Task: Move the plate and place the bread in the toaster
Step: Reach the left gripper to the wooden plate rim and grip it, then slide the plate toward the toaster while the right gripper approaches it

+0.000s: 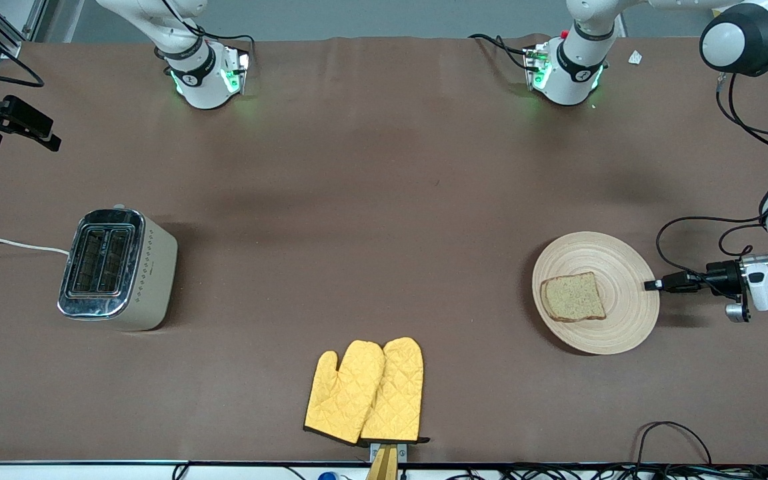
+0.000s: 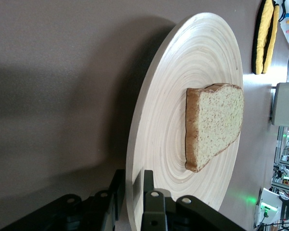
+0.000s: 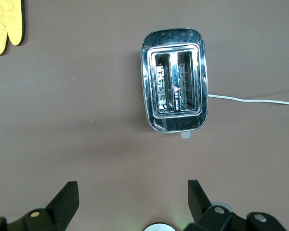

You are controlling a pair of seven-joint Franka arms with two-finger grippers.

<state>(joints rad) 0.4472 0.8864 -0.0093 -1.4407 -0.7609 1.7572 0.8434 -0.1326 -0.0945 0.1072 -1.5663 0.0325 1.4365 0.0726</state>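
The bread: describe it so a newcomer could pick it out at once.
Start at the round tan plate toward the left arm's end of the table, its rim between the left hand's fingers. The bread lies flat on it: one square, speckled, brown-crusted slice, unlike the yellow oven mitts.

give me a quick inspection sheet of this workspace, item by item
surface: brown table cover, flat, no spills seen
plate: toward the left arm's end, its rim between the left hand's fingers
bread: one slice lying flat on the plate
toaster: toward the right arm's end, upright, both slots empty
clutter: pair of yellow oven mitts, nearer the front camera than the plate and toaster
left hand: low at the plate's rim, closing on it
right hand: open, above the table near the toaster
cables: white cord runs from the toaster off the table edge
surroundings: other white robot arms at the table's back, cables and equipment around the table
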